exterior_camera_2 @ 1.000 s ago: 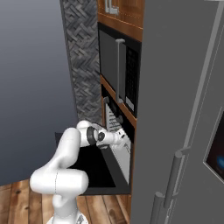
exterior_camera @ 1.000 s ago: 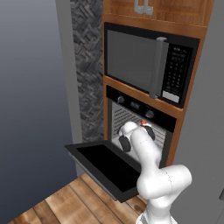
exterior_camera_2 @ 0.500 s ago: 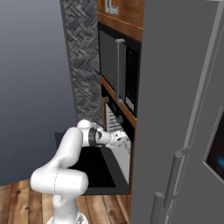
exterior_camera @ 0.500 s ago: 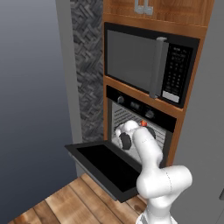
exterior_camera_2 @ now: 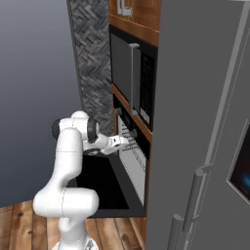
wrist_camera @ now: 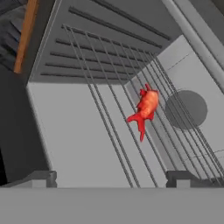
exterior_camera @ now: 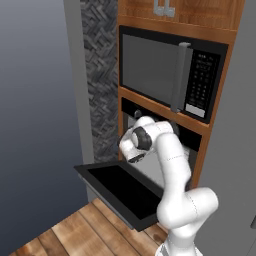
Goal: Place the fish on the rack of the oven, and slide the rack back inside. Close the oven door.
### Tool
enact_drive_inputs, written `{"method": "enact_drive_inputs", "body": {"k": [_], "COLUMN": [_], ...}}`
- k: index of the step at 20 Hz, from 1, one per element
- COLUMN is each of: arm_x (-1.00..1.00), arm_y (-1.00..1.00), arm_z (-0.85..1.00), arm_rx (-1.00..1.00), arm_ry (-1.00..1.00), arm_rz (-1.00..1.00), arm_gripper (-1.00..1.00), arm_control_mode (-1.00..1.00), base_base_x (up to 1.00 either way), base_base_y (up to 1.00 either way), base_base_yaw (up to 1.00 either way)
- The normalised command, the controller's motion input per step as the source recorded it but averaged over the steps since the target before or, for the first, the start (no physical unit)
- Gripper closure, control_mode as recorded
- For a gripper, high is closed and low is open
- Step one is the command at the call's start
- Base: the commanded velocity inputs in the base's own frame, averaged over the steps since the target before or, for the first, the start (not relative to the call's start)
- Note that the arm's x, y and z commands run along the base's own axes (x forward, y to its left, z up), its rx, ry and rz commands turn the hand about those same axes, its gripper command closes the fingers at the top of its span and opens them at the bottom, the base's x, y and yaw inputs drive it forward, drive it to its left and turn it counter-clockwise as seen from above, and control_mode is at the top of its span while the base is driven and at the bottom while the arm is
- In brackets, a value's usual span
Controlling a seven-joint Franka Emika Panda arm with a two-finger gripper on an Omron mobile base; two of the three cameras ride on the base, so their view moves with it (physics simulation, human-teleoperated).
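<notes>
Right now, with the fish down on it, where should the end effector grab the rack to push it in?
Take the rack at its near front edge, coming straight in from the open-door side. Its wires run crosswise in the oven, and the fish lies further in, so probably a front grip clears it.

A black microwave [exterior_camera: 172, 70] with a vertical handle sits in a brown wood surround [exterior_camera: 220, 15] above the jaws. To one side runs a herringbone grey tile strip [exterior_camera: 102, 75] and a plain blue-grey wall [exterior_camera: 35, 110]; opposite stands a tall grey fridge [exterior_camera_2: 205, 122]. Wood-plank floor [exterior_camera: 60, 235] lies below.
</notes>
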Motion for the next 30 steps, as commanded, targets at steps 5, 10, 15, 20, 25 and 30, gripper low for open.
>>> {"method": "enact_drive_inputs", "body": {"k": [5, 10, 15, 20, 25, 30], "arm_x": [-1.00, -1.00, -1.00, -0.99, -0.98, -0.65], "arm_y": [0.91, 0.68, 0.83, 0.94, 0.93, 1.00], "arm_z": [0.36, 0.53, 0.12, 0.14, 0.45, 0.55], "arm_rx": [-0.02, 0.00, 0.00, -0.02, -0.20, -0.26], "arm_ry": [-0.46, -0.61, -0.61, -0.34, -0.08, -0.05], "arm_rz": [0.00, 0.00, 0.04, 0.15, 0.01, -0.01], "arm_gripper": [-1.00, -1.00, -1.00, -1.00, -1.00, -1.00], "arm_control_mode": [-1.00, -1.00, -1.00, -1.00, -1.00, -1.00], "base_base_x": [0.00, 0.00, 0.00, 0.00, 0.00, 0.00], "base_base_y": [0.00, 0.00, 0.00, 0.00, 0.00, 0.00], "base_base_yaw": [0.00, 0.00, 0.00, 0.00, 0.00, 0.00]}}
